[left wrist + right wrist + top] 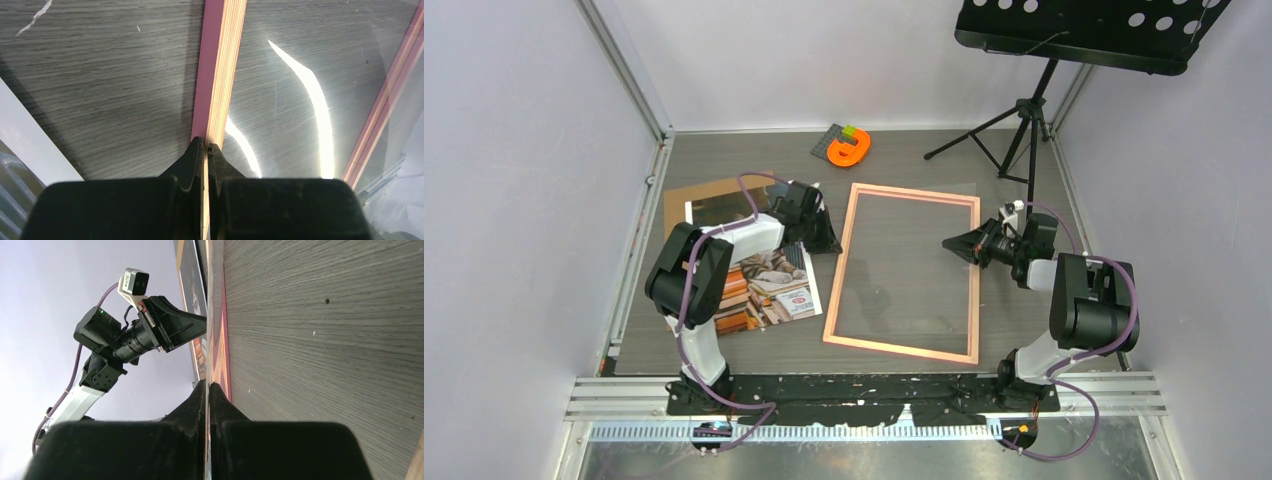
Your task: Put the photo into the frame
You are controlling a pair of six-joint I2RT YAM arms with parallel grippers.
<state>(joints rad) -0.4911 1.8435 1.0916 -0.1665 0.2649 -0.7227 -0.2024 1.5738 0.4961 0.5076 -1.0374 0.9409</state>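
Note:
The pink frame (837, 275) lies flat mid-table with its clear pane (904, 270). The photo (774, 285), a cat on books, lies to its left, partly under my left arm and overlapping the brown backing board (709, 195). My left gripper (832, 240) is shut on the frame's left rail; in the left wrist view the jaws (206, 145) pinch the layered wooden edge of the rail (220, 65). My right gripper (948, 244) reaches over the right rail and is shut on a thin sheet edge, apparently the pane, seen edge-on between the jaws (208, 384).
An orange object on a small grey plate (848, 148) sits at the back. A music stand's tripod (1014, 135) stands at the back right. Walls close in on both sides, and a metal rail (864, 395) runs along the near edge.

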